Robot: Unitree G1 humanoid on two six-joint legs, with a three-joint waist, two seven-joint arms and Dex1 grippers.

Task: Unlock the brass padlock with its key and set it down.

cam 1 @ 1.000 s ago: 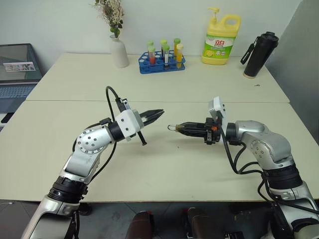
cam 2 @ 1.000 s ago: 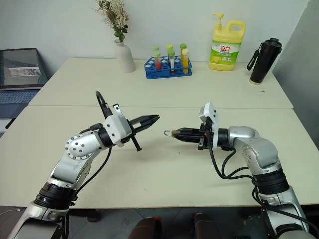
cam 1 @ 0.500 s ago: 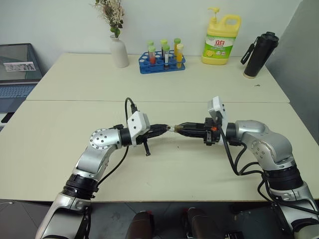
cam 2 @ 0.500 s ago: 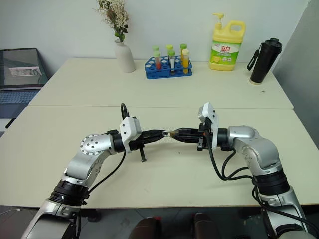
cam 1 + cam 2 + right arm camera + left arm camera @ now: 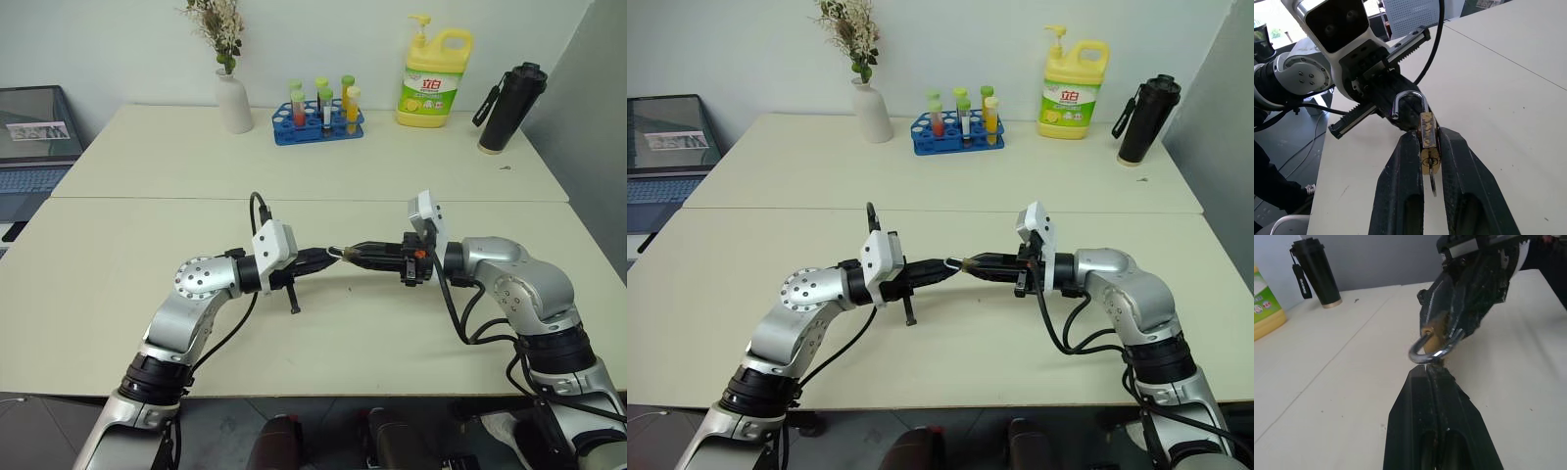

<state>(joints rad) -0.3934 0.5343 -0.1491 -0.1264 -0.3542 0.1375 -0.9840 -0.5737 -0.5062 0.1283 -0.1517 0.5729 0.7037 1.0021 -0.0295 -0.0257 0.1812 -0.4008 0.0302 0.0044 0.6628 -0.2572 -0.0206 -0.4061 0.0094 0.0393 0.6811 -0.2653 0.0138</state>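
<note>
the two arms meet above the desk (image 5: 118,264), nearer its front edge than its back; the right gripper (image 5: 1428,147) pinches the brass padlock (image 5: 1428,142) by its body, shackle (image 5: 1426,348) pointing out toward the other arm, a small key (image 5: 1432,182) hanging from the keyhole end; the left gripper (image 5: 1426,372) has its fingers pressed together, tips right at the shackle's loop, nothing gripped as far as i can see; the lock hangs in the air, off the desk
</note>
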